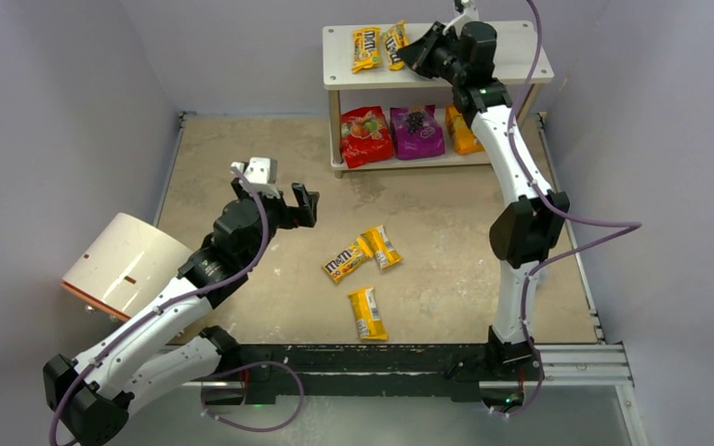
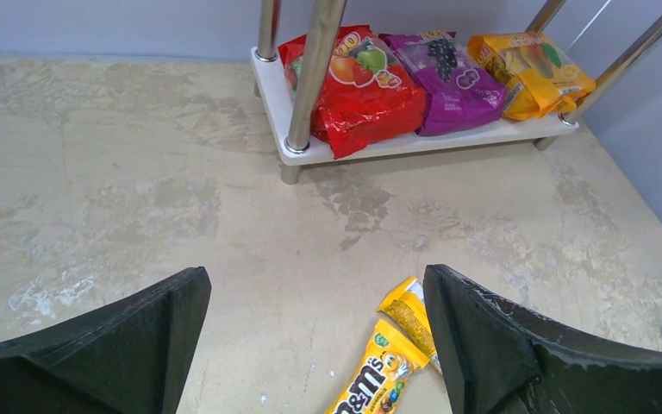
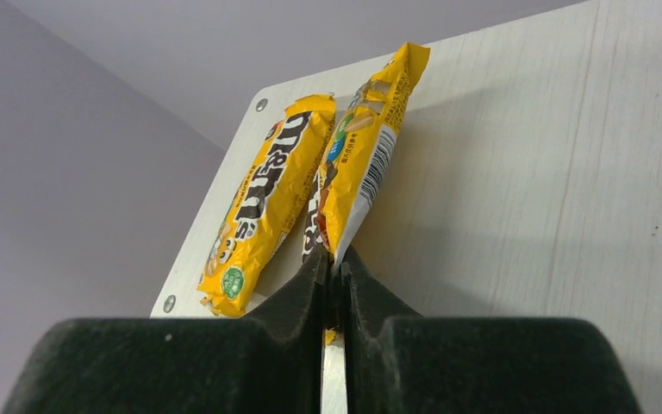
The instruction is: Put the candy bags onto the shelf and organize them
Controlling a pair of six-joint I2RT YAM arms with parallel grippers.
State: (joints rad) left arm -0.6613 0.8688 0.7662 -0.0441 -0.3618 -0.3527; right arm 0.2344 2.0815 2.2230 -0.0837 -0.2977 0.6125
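Nearest the arm bases, one yellow packet (image 1: 367, 313) is seen lying flat on the table (image 1: 223, 149), and just beyond it a pair of packets (image 1: 348, 263) is found touching in a loose V; these three are judged to be awaiting pickup. The left gripper (image 2: 315, 274) is held above the table short of that pair, its fingers spread wide with nothing between them, presumably so that a packet can be straddled next. A white cylinder (image 1: 125, 265) is laid on its side beside the left arm. Farther off, the lower tier of the shelf (image 1: 521, 67) is filled by the red pouch (image 1: 366, 136), the purple pouch (image 1: 416, 131) and the orange pouch (image 1: 463, 130), set in a row. On the upper tier a flat packet (image 3: 263, 198) is laid near the left end, and a second packet (image 3: 362, 164) is stood on its edge just beside it, pinched at its near end by the almost closed fingers of the right gripper (image 3: 334, 259), apparently so that it can be lined up before release
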